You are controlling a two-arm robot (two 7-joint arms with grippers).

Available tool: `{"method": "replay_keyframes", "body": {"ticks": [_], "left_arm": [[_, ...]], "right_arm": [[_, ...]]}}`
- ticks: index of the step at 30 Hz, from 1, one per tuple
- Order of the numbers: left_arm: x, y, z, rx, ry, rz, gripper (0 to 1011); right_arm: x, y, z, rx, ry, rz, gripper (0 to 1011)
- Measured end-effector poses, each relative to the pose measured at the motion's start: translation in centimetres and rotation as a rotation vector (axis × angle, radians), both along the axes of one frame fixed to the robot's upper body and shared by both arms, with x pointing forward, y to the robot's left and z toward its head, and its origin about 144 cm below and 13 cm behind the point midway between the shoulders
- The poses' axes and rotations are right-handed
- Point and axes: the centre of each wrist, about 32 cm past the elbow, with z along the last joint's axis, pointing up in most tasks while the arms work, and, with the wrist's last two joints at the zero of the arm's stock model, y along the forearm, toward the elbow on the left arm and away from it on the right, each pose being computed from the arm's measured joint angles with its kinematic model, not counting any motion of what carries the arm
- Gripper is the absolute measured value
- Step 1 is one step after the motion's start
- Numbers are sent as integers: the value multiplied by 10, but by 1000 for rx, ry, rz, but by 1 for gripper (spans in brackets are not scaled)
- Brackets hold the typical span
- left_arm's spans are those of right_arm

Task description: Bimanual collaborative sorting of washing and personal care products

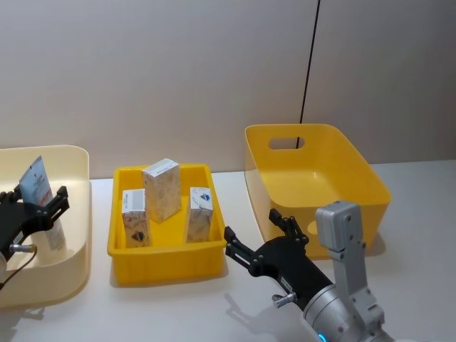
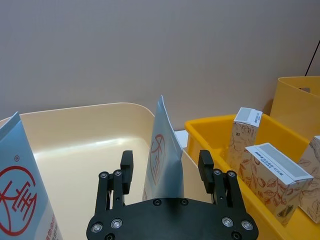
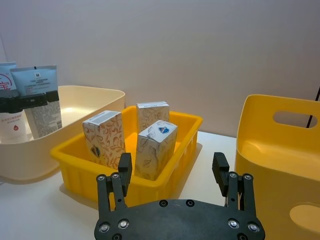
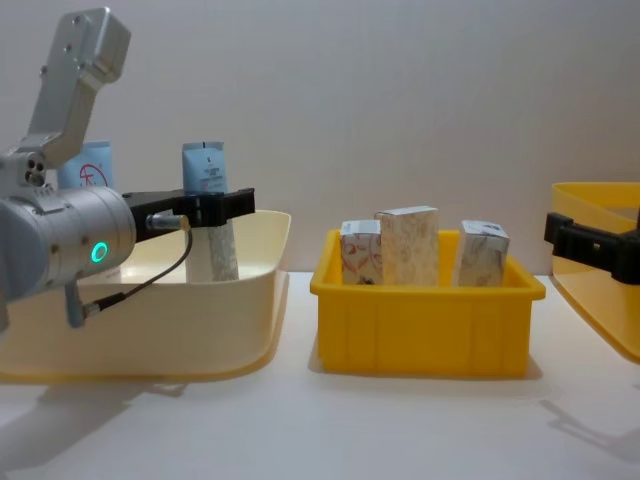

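A pale-blue squeeze tube (image 2: 164,137) stands upright in the cream bin (image 2: 90,112), between the 2 fingers (image 2: 127,167) of the left end effector (image 2: 166,162). The fingers are spread and a gap shows on each side of the tube, so this end effector is released and does not press the tube. A second tube with a red circled mark (image 2: 20,197) stands in the same bin, just beside the left end effector, on the side away from the yellow tray (image 1: 164,260).

The 3 white cartons (image 1: 161,189) with the orange-brown leaf pattern stand upright in this shallow tray, which rests on the desk (image 1: 178,306) between the 2 end effectors.

The right end effector (image 1: 251,226) hangs over the desk near the tray's front right corner. Its fingers are spread wide and it grasps nothing. The tray with the cartons is on its left, and the deep yellow bin (image 1: 356,178) with a handle slot is on its right.
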Motion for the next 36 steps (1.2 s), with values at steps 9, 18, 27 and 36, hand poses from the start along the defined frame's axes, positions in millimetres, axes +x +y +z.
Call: {"method": "replay_keyframes", "body": {"ticks": [9,18,27,36], "left_arm": [[3,-1,0,0,0,-3,567],[4,-2,1,-1,-2,-6,278],[2,1,1,-15,-26,-33,214],[-1,15,11,-56,-115,-96,213]], "right_arm": [[0,0,0,0,0,0,1001],[0,0,0,0,0,0,1001],[0,0,0,0,0,0,1001],[0,0,0,0,0,0,1001]]}}
